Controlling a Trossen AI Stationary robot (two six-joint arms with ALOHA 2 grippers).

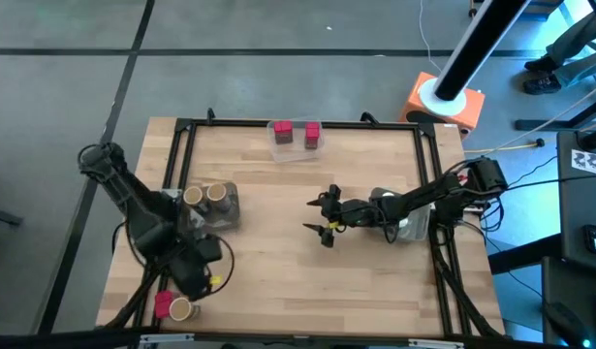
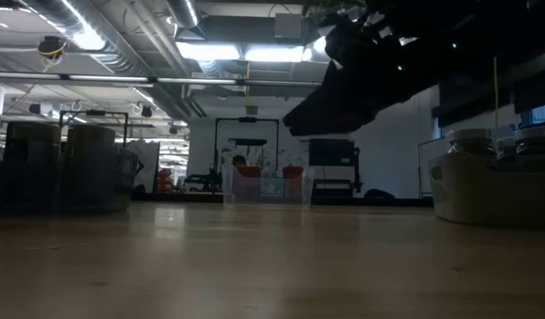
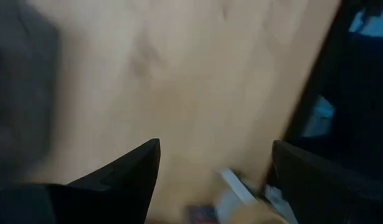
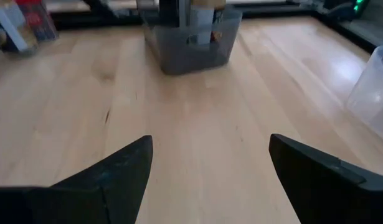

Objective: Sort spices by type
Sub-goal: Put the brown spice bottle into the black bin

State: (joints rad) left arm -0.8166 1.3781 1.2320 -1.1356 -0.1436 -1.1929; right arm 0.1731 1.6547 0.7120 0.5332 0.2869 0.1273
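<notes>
Take the grey bin on the left part of the wooden surface as your landmark. Two tan-brown cylinders stand inside it. Your left tool hovers near the front edge of the surface, in front of the bin, fingers spread and empty; a red block and another tan cylinder lie just beside it. Your right tool is well to the right of the bin, mid-surface, released and grasping nothing. Two more red blocks sit in a clear tray at the far edge, beyond the bin.
</notes>
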